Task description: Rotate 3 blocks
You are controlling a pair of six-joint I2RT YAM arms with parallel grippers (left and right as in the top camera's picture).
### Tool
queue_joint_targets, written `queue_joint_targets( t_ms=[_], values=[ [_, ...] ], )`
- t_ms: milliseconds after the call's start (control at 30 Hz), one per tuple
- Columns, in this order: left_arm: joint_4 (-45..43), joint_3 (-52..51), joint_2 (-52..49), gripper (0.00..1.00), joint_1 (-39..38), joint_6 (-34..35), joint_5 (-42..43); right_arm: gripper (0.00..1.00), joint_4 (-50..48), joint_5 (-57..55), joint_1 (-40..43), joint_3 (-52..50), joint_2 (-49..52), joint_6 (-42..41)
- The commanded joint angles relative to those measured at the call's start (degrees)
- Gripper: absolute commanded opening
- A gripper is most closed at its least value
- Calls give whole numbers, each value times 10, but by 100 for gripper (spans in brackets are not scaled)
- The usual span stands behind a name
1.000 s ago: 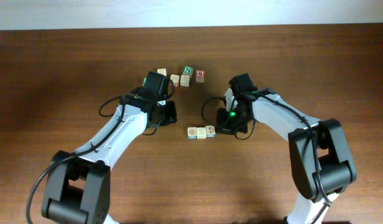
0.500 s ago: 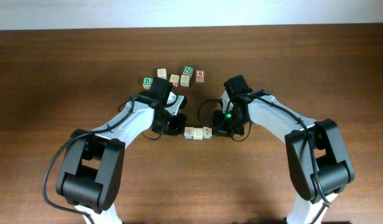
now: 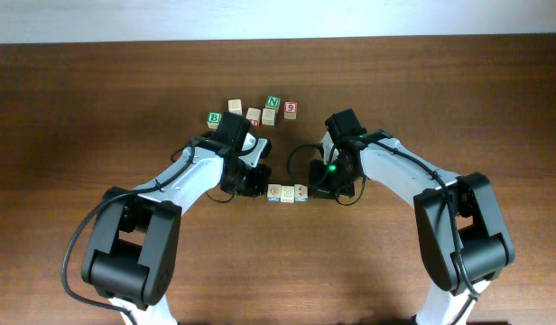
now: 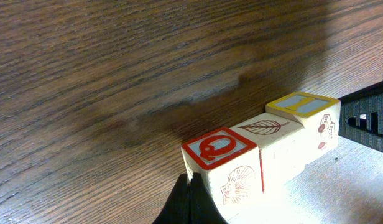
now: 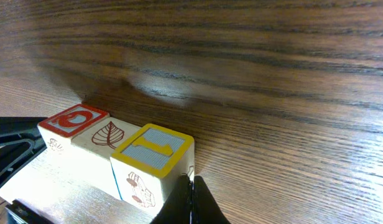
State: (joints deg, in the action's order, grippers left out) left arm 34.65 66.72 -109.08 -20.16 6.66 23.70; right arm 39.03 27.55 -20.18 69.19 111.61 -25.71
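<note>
Row of 3 blocks [image 3: 288,193] sat on the desk [image 3: 440,81], approx. mid-way btwn the two arms, side by side w/ faces touching, running left-right in the overhead view.

Seen from the left wrist cam:
- red-framed block [image 4: 219,162] nearest, w/ a round red letter on top & a shell drawing on its side
- leaf block [image 4: 273,142] in the middle, w/ a brown leaf on top
- yellow-framed block [image 4: 308,115] at the far end, w/ a blue-grey top face & small red marks on its side

Left claw [image 4: 190,199] was pinched tight w/ nothing btwn the fingers. Its tip was down low by the desk, just beside the outer end of the red-framed block; contact or a hair's gap couldn't be told.

Right claw [image 5: 193,198] was the same: fingers pressed together, empty, tip just beside the outer corner of the yellow-framed block. So the row lay btwn the two tips. A green LED [image 3: 336,166] glowed on the right arm.

Other cubes sat in a loose group toward the far side of the desk, well apart from the row: green B block [image 3: 214,118], green N block [image 3: 273,103], red 9 block [image 3: 290,109] & a few pale blocks [image 3: 235,106] among them.
</note>
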Motion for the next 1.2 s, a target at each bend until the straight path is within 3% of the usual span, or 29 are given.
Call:
queue_joint_targets(
  t_ms=[0, 1167],
  values=[
    [-1, -4, -8, 0, -2, 1, 25, 4, -3, 44, -5, 3, -18, -1],
    [1, -4, -8, 0, -2, 2, 31, 4, 51, 40, -80, 99, -30, 12]
  ],
)
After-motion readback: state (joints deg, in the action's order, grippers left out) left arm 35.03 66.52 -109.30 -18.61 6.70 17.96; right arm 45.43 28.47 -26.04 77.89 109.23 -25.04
